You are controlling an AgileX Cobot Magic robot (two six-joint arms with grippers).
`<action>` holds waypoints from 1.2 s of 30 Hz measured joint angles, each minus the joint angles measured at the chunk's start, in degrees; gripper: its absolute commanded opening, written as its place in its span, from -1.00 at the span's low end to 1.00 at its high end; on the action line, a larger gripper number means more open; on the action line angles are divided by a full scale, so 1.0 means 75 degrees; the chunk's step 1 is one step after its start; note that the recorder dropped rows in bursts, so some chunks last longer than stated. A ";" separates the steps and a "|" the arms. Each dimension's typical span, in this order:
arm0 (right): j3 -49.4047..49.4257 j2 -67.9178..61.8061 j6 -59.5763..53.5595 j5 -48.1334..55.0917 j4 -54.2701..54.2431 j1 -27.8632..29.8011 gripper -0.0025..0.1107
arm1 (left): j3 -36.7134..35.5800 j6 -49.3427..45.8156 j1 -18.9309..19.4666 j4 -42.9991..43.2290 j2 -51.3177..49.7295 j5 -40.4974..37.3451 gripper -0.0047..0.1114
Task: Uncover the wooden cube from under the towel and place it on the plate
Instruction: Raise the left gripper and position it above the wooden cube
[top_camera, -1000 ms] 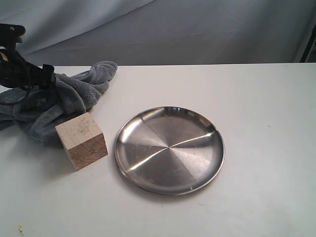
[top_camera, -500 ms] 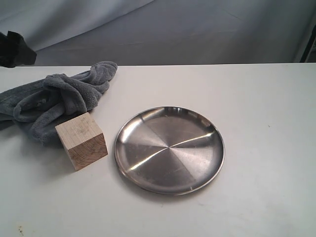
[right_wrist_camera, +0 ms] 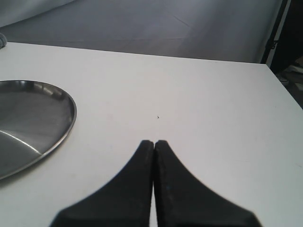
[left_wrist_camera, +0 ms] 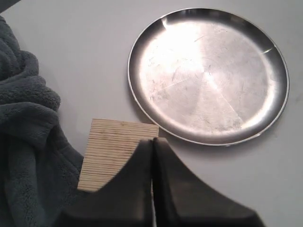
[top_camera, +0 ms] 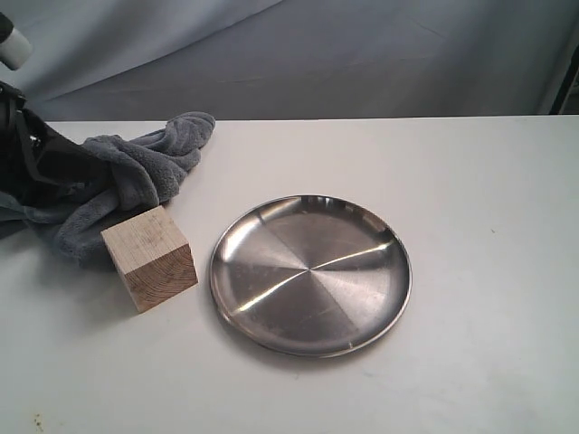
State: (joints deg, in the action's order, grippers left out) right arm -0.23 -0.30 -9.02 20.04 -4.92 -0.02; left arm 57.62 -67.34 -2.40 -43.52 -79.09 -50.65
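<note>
The wooden cube [top_camera: 149, 258] stands uncovered on the white table, just left of the plate [top_camera: 310, 274] and apart from it. The towel [top_camera: 136, 167] lies crumpled behind the cube at the back left. My left arm [top_camera: 32, 154] shows as a dark shape at the left edge, over the towel. In the left wrist view my left gripper [left_wrist_camera: 152, 140] is shut and empty, hovering above the cube [left_wrist_camera: 111, 146], with the towel [left_wrist_camera: 23, 142] and plate [left_wrist_camera: 208, 75] on either side. My right gripper [right_wrist_camera: 154, 142] is shut and empty over bare table beside the plate [right_wrist_camera: 28, 118].
The white table [top_camera: 488, 226] runs back to a grey-blue cloth backdrop [top_camera: 362, 54]. A dark upright frame [right_wrist_camera: 284, 33] stands past the table's far corner in the right wrist view.
My left gripper let go of the towel, lifted away to the left edge of the exterior view and shut. Its arm still shows at the left edge. Cube, towel and plate have not moved.
</note>
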 measured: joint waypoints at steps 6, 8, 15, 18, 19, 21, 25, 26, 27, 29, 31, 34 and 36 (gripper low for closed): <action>0.0000 0.0000 0.0000 0.0000 0.0000 0.0000 -0.96 | 0.0000 -0.0064 0.0000 -0.0045 -0.0308 -0.0104 -0.92; 0.0000 0.0000 0.0000 0.0000 0.0000 0.0000 -0.96 | 0.0000 -0.0064 0.0000 -0.0061 -0.0591 -0.0063 -0.91; 0.0000 0.0000 0.0000 0.0000 0.0000 0.0000 -0.96 | -0.0012 -0.0160 0.0000 -0.0061 -0.1425 0.0360 -0.65; 0.0000 0.0000 0.0000 0.0000 0.0000 0.0000 -0.96 | -0.0012 -0.0462 0.0000 -0.0240 -0.1498 0.0489 -0.39; 0.0000 0.0000 0.0000 0.0000 0.0000 0.0000 -0.96 | -0.0012 -0.0595 0.0000 -0.0319 -0.1510 0.0511 -0.25; 0.0000 0.0000 0.0000 0.0000 0.0000 0.0000 -0.96 | -0.0012 -0.0897 0.0000 -0.0422 -0.1510 0.0508 0.09; 0.0000 0.0000 0.0000 0.0000 0.0000 0.0000 -0.96 | -0.0012 -0.1159 0.0000 -0.0474 -0.1510 0.0508 0.69; 0.0000 0.0000 0.0000 0.0000 0.0000 0.0000 -0.96 | -0.0012 -0.1159 0.0000 -0.0525 -0.1527 0.0508 0.80; 0.0000 0.0000 0.0000 0.0000 0.0000 0.0000 -0.96 | -0.0012 -0.1124 0.0000 -0.0568 -0.1559 0.0508 0.86; 0.0000 0.0000 0.0000 0.0000 0.0000 0.0000 -0.96 | -0.0012 -0.1083 0.0000 -0.0602 -0.1642 0.0508 0.88; 0.0000 0.0000 0.0000 0.0000 0.0000 0.0000 -0.96 | -0.0012 -0.1083 0.0000 -0.0636 -0.1705 0.0522 0.88; 0.0000 0.0000 0.0000 0.0000 0.0000 0.0000 -0.96 | -0.0012 -0.1083 0.0000 -0.0636 -0.1742 0.0599 0.88; 0.0000 0.0000 0.0000 0.0000 0.0000 0.0000 -0.96 | -0.0012 -0.1083 0.0000 -0.0636 -0.1755 0.0691 0.88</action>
State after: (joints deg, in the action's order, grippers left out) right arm -0.23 -0.30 -9.02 20.04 -4.92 -0.02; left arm 57.53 -75.47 -2.40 -48.29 -92.25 -45.47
